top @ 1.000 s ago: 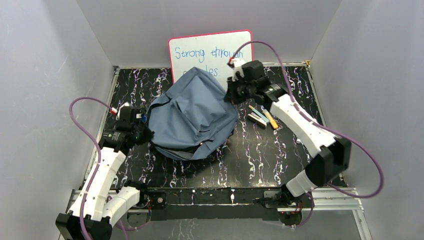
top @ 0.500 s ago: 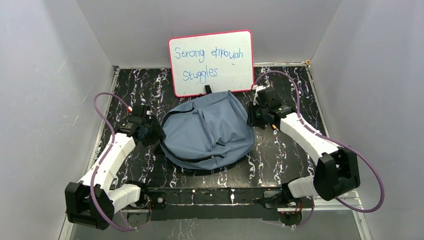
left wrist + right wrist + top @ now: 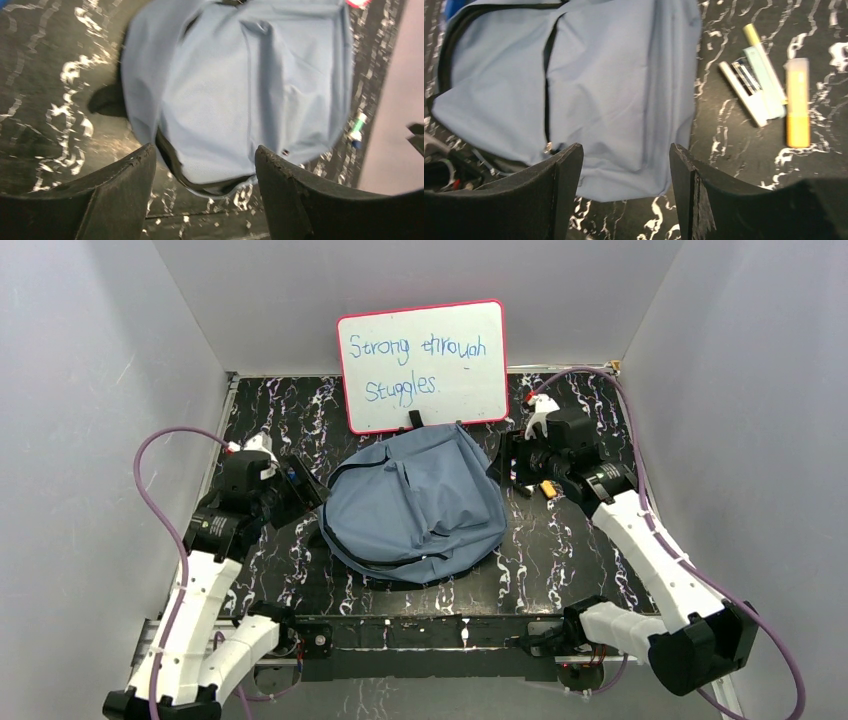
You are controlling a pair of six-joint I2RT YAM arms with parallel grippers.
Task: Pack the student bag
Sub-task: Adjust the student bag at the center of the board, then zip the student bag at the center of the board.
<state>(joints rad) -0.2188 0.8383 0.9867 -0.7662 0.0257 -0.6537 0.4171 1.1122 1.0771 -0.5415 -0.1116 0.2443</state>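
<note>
The student bag (image 3: 415, 505), a floppy grey-blue backpack with dark zipper lines, lies flat on the black marbled table (image 3: 560, 560). My left gripper (image 3: 305, 488) hovers just off the bag's left edge, open and holding nothing. My right gripper (image 3: 508, 465) stands open beside the bag's upper right edge, also holding nothing. In the left wrist view the bag (image 3: 240, 90) fills the space beyond my left gripper (image 3: 204, 150), whose fingers are spread wide. In the right wrist view the bag (image 3: 589, 90) lies beyond my right gripper (image 3: 625, 147), with a bare gap between its fingers.
A pink-framed whiteboard (image 3: 422, 365) with blue writing leans on the back wall behind the bag. Pens and markers (image 3: 754, 90) and a yellow highlighter (image 3: 797, 102) lie on the table right of the bag, partly hidden under my right wrist in the top view. Grey walls close in three sides.
Both grippers held the bag's edges raised a second ago. The bag now lies flat, both grippers have opened, and both have drawn back from it.
</note>
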